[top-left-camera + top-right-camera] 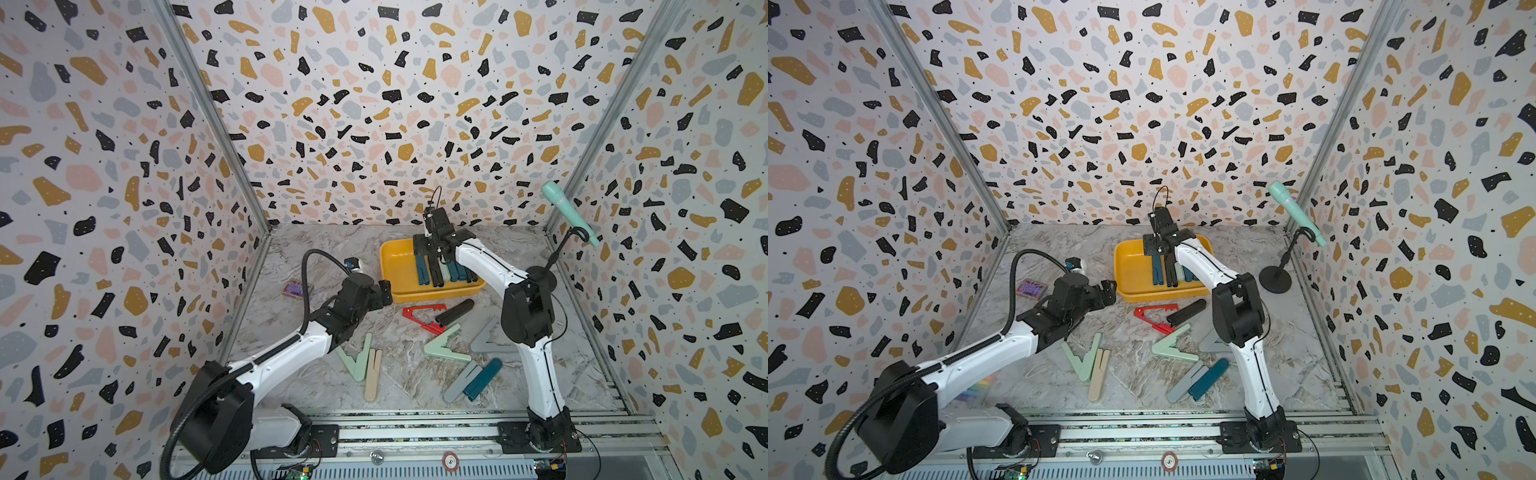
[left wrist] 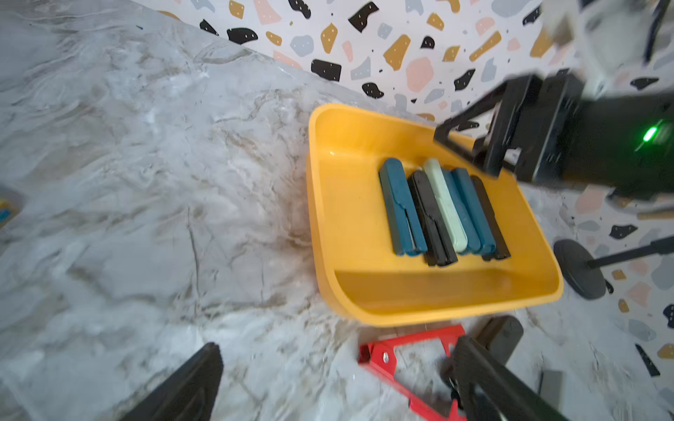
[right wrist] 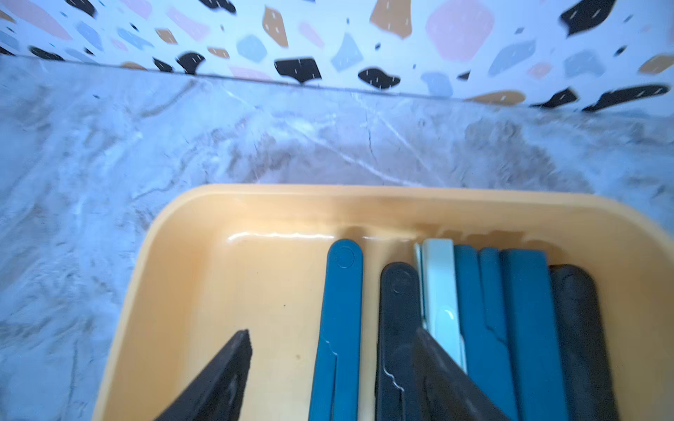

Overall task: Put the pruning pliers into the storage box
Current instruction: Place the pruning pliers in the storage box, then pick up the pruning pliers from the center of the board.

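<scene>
The yellow storage box [image 1: 388,266] [image 1: 1125,270] [image 2: 350,226] [image 3: 255,277] sits at the back of the marble table. Several closed pruning pliers [image 2: 401,211] [image 3: 343,291] lie side by side in it: teal, black and mint. My right gripper [image 1: 434,262] [image 3: 332,333] hangs open over them, with a teal one lying below between its fingers. My left gripper [image 1: 386,291] [image 2: 337,350] is open and empty just left of the box, near the red pliers [image 1: 424,318] [image 2: 386,359]. Black [image 1: 455,311], mint [image 1: 444,345], grey [image 1: 488,343], teal [image 1: 484,376] and beige [image 1: 372,374] pliers lie loose in front.
A mint microphone [image 1: 569,212] on a black stand [image 1: 540,280] is at the back right, close to my right arm. A small purple card box [image 1: 297,287] lies at the left wall. A rainbow marker pack [image 1: 978,386] shows under my left arm. Patterned walls enclose three sides.
</scene>
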